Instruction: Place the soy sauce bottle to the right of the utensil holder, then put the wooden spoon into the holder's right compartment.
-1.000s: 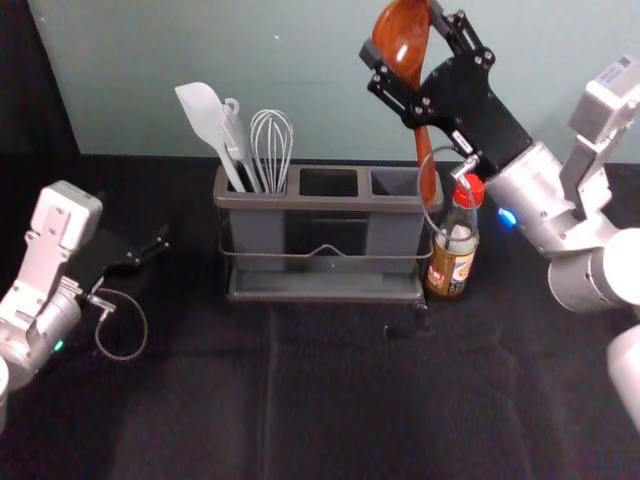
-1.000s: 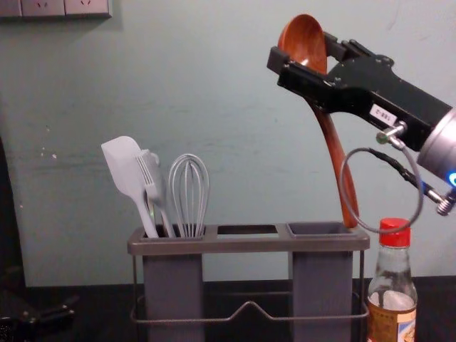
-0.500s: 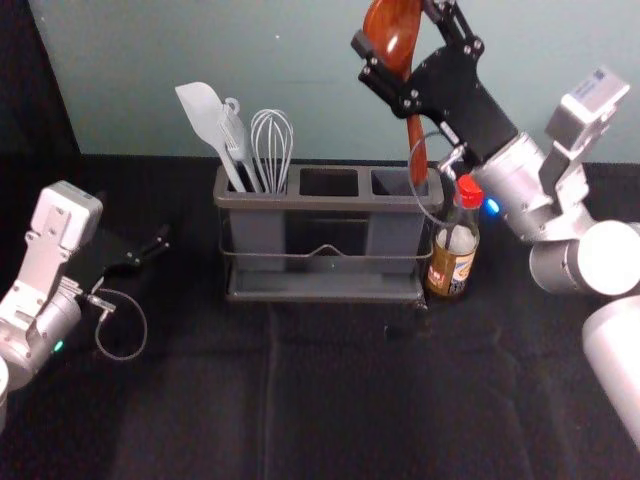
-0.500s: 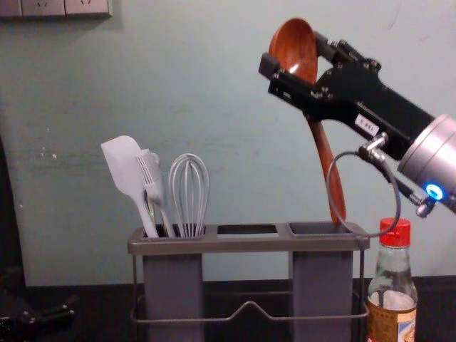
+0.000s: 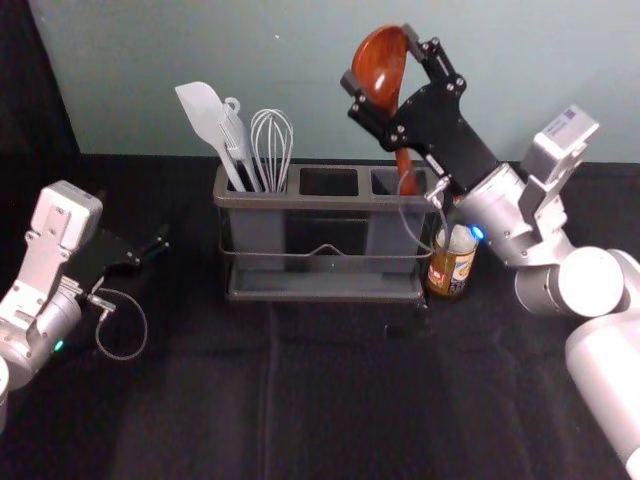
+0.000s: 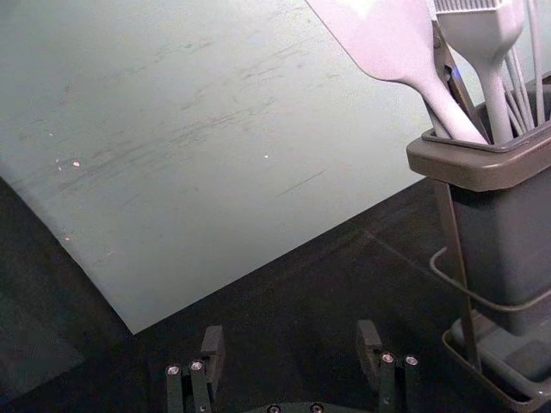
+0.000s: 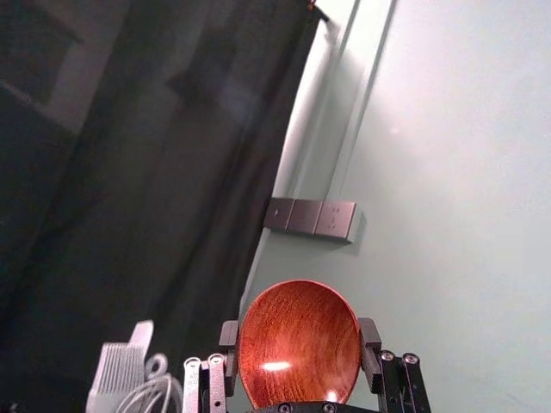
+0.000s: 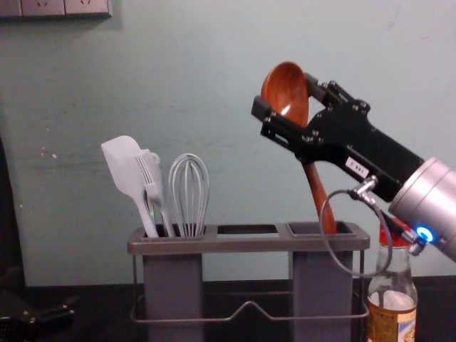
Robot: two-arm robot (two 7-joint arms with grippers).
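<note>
Right gripper (image 8: 287, 95) part-closed, clasping wooden spoon (image 8: 308, 167) by its bowl (image 8: 283, 87); slanted handle (image 8: 319, 196) could jam in right compartment (image 8: 320, 285) if lowered askew.

Pale utensils are clustering left of centre

A spatula (image 8: 122, 164) is leaning left, blade up. A bristled brush (image 8: 151, 178) is standing just beside it, and a whisk (image 8: 189, 192) is rising upright on the right. Behind, a scuffed wall (image 8: 235, 107) is spanning the far side, bearing a three-part socket panel (image 8: 44, 7) high on the left. Black cloth (image 5: 330, 400) is spreading nearer, creasing.
</note>
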